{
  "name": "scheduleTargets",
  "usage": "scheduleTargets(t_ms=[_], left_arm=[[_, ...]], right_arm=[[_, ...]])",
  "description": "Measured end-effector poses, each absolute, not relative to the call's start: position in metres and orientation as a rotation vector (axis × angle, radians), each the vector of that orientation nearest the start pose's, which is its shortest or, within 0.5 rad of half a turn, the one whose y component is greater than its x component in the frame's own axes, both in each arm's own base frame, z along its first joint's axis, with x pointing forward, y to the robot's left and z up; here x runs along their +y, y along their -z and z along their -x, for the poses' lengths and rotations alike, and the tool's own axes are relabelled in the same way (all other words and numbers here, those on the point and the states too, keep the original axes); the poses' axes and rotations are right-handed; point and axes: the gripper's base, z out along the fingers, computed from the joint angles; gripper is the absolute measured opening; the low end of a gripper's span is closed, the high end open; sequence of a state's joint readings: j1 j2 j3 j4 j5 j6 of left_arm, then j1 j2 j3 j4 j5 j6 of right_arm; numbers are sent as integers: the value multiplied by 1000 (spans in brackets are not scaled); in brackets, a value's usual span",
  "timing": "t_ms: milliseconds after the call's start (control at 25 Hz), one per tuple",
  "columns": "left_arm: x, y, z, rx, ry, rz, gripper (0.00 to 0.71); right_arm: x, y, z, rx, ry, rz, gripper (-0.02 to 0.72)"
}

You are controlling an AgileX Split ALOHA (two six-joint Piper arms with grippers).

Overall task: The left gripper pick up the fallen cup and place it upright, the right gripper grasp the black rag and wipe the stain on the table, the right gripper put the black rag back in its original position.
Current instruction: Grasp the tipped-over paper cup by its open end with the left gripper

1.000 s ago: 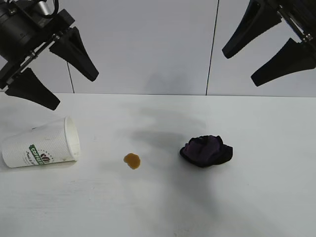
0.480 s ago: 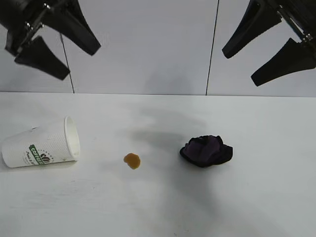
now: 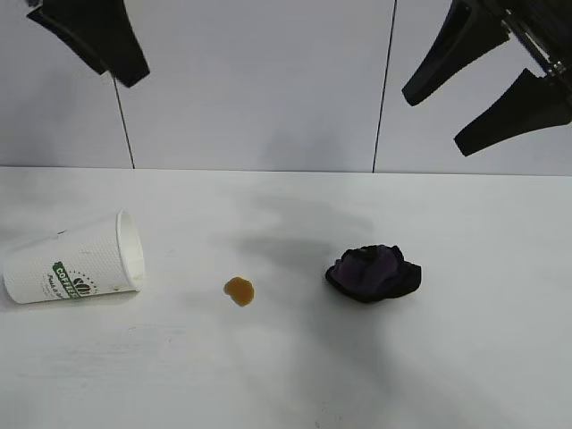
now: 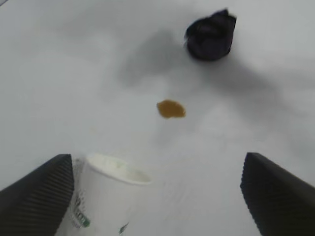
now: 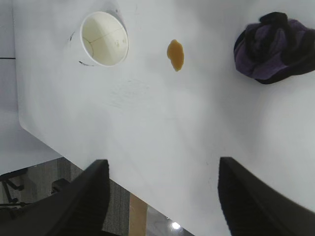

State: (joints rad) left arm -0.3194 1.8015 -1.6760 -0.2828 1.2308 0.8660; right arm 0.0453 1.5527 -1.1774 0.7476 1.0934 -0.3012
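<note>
The white paper cup [image 3: 76,261] with its green band lies on its side at the left of the table [image 3: 286,375], mouth toward the stain; it also shows in the left wrist view [image 4: 106,194] and the right wrist view [image 5: 103,39]. The brown stain [image 3: 239,290] is in the middle. The black rag [image 3: 374,273] lies bunched to its right. My left gripper [image 3: 94,36] is high at the top left, open and empty, above the cup. My right gripper [image 3: 474,94] hangs open and empty high at the top right, above and right of the rag.
A grey panelled wall stands behind the table. The right wrist view shows the table's edge [image 5: 64,152] with floor below it.
My left gripper has risen and swung up toward the top left corner, mostly leaving the exterior view. The right gripper, cup, stain and rag have not moved.
</note>
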Motion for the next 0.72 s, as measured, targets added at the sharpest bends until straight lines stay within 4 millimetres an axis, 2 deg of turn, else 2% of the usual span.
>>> scheduleTargets(t_ms=[240,720], left_arm=[[-167,-315,-342,2286,37,-1670,687],[-168,-315,-341,2252,-35,-1730,680]], right_arm=[[68,-287,-302,2707,-933,65,442],[68,-287,-302,2707,-933,65,442]])
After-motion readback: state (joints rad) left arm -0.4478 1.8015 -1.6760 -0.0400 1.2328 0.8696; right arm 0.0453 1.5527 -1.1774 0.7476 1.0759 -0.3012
